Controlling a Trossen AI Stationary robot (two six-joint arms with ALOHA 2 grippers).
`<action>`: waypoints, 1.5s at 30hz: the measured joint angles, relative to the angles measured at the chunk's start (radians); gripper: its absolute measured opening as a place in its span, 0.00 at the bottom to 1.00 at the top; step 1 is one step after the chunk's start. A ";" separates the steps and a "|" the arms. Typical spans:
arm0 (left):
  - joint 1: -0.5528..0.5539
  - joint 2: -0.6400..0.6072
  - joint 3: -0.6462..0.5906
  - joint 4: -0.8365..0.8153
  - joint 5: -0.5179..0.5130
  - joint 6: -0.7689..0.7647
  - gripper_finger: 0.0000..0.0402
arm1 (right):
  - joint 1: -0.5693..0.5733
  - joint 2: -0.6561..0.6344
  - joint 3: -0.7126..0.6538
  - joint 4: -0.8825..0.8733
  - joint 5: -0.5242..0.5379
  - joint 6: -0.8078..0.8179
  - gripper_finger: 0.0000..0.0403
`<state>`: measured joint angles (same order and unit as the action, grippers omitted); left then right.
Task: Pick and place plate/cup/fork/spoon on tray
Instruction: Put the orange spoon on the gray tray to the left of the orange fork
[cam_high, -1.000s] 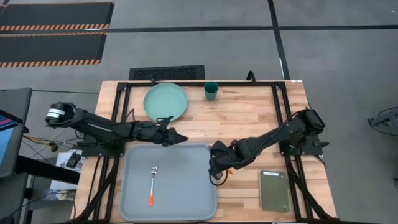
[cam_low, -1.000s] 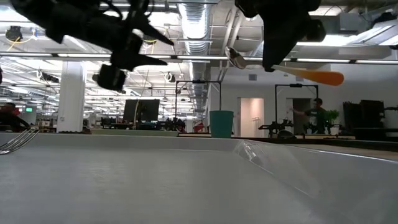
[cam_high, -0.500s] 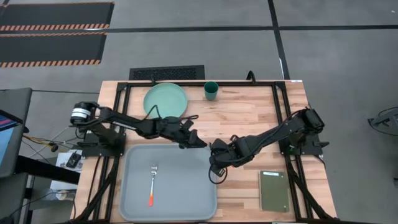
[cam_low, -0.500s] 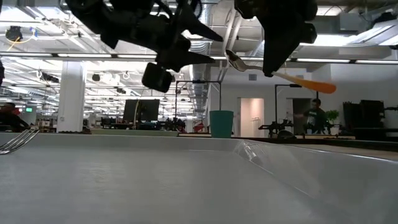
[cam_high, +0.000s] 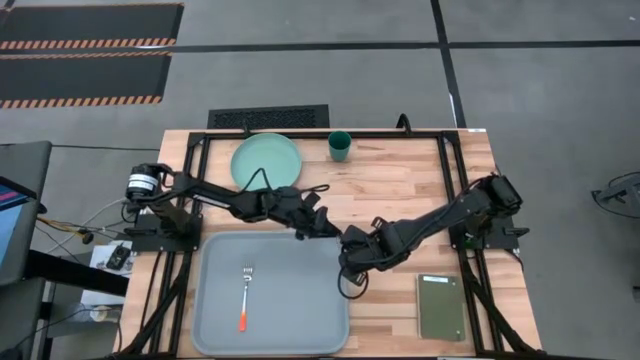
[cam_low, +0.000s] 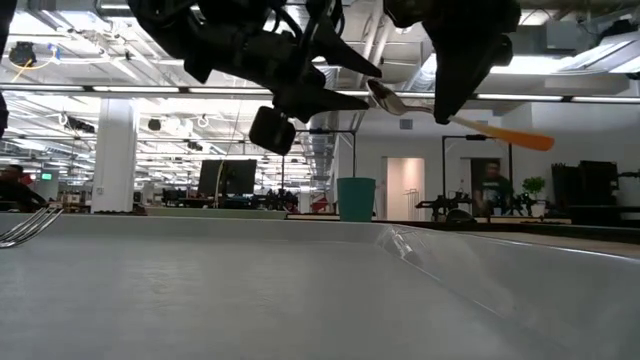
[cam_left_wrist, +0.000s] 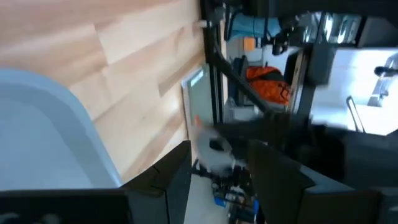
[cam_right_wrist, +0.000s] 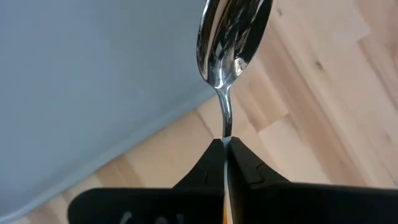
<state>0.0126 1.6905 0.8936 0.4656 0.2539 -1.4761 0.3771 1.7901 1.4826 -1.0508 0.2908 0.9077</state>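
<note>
The wooden worktop (cam_high: 400, 185) holds the tray (cam_high: 300, 300). Above its right edge, the right claw (cam_right_wrist: 225, 146) pinches the spoon (cam_right_wrist: 233, 37). The left claw (cam_high: 325, 229), fingers apart, hovers very near; they could bump and the spoon could drop.

Four cameras, four directions.

The high camera hung above and looked straight down on the whole table (cam_high: 400, 185) with both arms, from far. The low camera sat at the tray's near edge, facing level into the room behind. Each wrist camera looked forward along its own fingers, very near: the right one onto the spoon (cam_right_wrist: 233, 37), which the low camera (cam_low: 400, 102) also saw. The tray (cam_high: 300, 300) showed in all four views.
</note>
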 joint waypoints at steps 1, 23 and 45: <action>0.004 0.000 0.000 0.000 -0.001 0.000 0.35 | 0.000 0.000 0.000 0.000 0.000 0.000 0.03; 0.010 0.000 0.000 -0.005 0.005 0.026 0.21 | -0.034 0.000 0.000 0.001 0.001 -0.045 0.05; 0.011 0.000 -0.003 -0.046 0.038 0.099 0.03 | -0.044 -0.002 0.000 0.016 0.003 -0.045 0.05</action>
<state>0.0235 1.6905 0.8909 0.4199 0.2918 -1.3772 0.3328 1.7882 1.4830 -1.0346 0.2934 0.8629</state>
